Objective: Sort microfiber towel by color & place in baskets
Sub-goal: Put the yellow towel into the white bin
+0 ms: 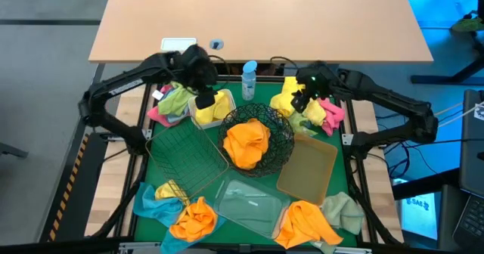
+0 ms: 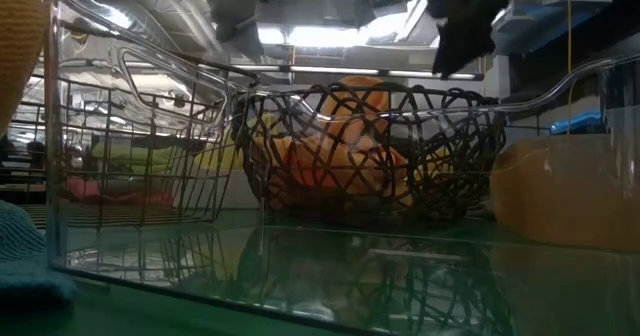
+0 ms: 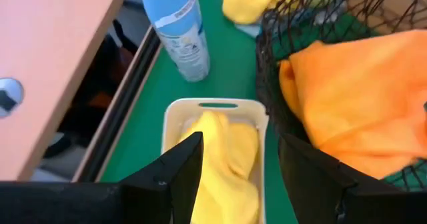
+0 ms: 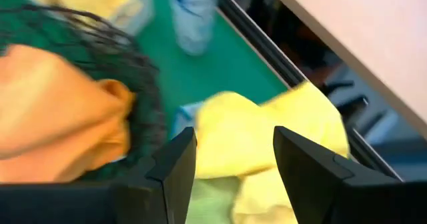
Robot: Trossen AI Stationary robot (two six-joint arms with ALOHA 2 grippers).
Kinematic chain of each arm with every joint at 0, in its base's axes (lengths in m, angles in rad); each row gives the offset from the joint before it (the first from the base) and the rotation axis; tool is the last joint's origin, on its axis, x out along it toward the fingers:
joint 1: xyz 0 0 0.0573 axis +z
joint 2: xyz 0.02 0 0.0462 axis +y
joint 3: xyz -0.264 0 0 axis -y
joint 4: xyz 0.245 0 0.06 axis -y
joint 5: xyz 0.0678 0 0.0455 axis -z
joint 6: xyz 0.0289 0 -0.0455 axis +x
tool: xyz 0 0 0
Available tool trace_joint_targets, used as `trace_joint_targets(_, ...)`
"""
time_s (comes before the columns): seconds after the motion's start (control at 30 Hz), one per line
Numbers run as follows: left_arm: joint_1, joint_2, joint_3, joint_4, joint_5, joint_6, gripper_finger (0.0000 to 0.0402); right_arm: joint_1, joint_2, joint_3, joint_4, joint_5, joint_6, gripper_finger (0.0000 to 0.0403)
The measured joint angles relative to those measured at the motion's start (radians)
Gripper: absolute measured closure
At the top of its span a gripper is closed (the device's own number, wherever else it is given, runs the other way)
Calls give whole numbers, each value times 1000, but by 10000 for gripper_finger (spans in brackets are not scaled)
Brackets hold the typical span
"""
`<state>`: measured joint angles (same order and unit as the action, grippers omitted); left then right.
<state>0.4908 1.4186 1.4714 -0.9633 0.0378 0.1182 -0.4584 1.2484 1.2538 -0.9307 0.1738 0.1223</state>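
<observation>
My left gripper (image 1: 204, 99) (image 3: 233, 174) hangs open high above the small white tub (image 3: 217, 105), where a yellow towel (image 3: 225, 151) lies bunched between the lines of the two fingers. My right gripper (image 1: 301, 99) (image 4: 233, 164) is open above a heap of yellow towels (image 4: 267, 131) (image 1: 286, 103) at the mat's far right, next to pink (image 1: 333, 112) and pale green ones. Orange towels (image 1: 248, 142) fill the round black wire bowl (image 1: 286, 144).
The spray bottle (image 1: 249, 78) stands between the two grippers at the far edge. The rectangular wire basket (image 1: 185, 152), clear tray (image 1: 249, 201) and tan tray (image 1: 306, 167) lie nearer. Loose orange (image 1: 193, 220) (image 1: 302, 224), blue (image 1: 151, 201) and pale green (image 1: 344, 209) towels lie along the near edge.
</observation>
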Motion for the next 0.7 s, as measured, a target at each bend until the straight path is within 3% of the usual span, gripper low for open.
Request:
trace_joint_targets(0.3, -11, -164, -368, 312, 6, -95, 214, -141, 78, -129, 5, -2, 2, 203)
trace_joint_targets(0.7, -94, -170, -444, 471, 6, -109, 214, -184, 194, -189, 17, 0, 2, 203)
